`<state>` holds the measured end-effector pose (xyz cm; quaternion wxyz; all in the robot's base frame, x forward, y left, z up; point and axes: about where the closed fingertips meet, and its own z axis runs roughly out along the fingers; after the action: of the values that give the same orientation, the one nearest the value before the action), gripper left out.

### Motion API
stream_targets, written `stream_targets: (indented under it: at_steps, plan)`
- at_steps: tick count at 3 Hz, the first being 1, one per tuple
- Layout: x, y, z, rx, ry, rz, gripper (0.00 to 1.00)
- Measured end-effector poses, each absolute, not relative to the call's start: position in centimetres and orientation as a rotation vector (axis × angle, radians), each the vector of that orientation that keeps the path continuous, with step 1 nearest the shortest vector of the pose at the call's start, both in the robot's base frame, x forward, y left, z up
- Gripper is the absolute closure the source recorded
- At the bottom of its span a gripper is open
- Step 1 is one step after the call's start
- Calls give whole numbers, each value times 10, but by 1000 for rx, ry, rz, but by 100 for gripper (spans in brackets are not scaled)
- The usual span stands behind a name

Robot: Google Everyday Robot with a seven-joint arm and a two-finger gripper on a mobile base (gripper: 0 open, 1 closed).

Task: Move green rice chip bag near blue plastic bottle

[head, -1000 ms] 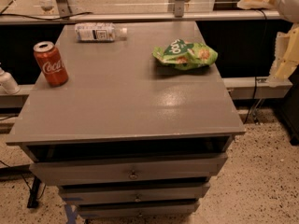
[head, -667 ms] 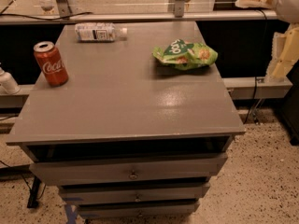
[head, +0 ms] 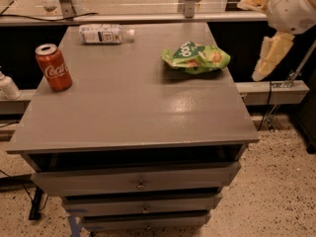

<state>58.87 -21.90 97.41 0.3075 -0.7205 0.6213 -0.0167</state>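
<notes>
Slightly leftward has come the cream two-finger gripper (head: 248,41), beside the grey table's (head: 123,117) right edge; its jaws are wide apart, empty; the shiny green rice chip bag (head: 195,57) stays well apart from the lying clear blue plastic bottle (head: 104,34).

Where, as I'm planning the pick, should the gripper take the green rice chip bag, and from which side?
Probably from above, across the puffed middle of the green rice chip bag, closing front to back. It lies flat on the tabletop with its long side left to right, so no edge stands up to pinch. The gripper hangs open beyond the tabletop's right edge.
</notes>
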Motion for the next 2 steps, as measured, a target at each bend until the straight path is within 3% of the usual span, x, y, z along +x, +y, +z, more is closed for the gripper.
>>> stream_targets:
  at_steps: [2]
  plan:
    - [678, -197, 919, -1710, 1701, 70, 0]
